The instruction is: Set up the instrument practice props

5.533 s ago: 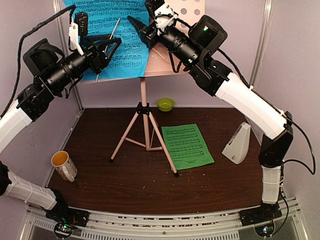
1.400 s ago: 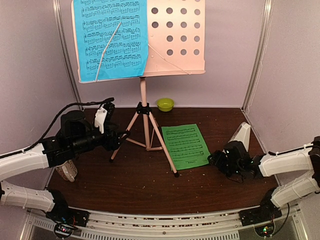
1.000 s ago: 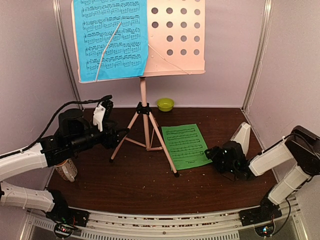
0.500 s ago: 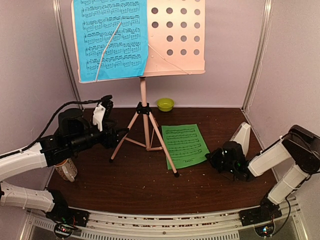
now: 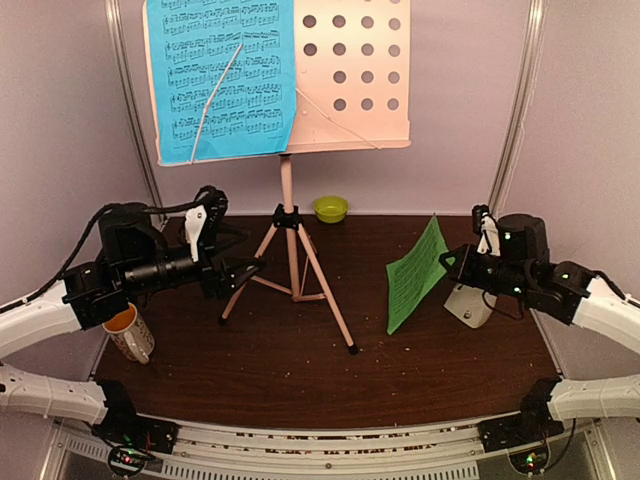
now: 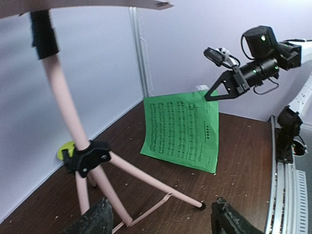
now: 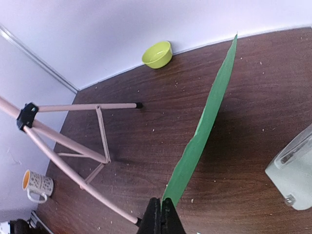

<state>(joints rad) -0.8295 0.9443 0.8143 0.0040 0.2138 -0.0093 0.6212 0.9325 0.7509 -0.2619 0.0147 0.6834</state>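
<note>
1. Left hand point(image 5: 243, 266): jaws apart and empty, just beside the tripod legs point(image 5: 322, 290); from here it can steady the stand.
2. Right hand point(image 5: 447, 260): closed on one edge of the green sheet point(image 5: 412, 275), which stands nearly upright, its lower corner close to the surface point(image 5: 300, 370), near the metronome point(image 5: 468, 303). We judge a slow, unbent lift best, since a thin edge grip slips easily.
3. Music stand point(image 5: 350, 70): the blue sheet point(image 5: 220, 70) fills its left half; we aim for the bare right half.
4. Writing: printed staves only; we read no title or brand.

Lift sheet point(image 5: 412, 275) between stand point(image 5: 288, 200) and metronome point(image 5: 467, 304)
</note>
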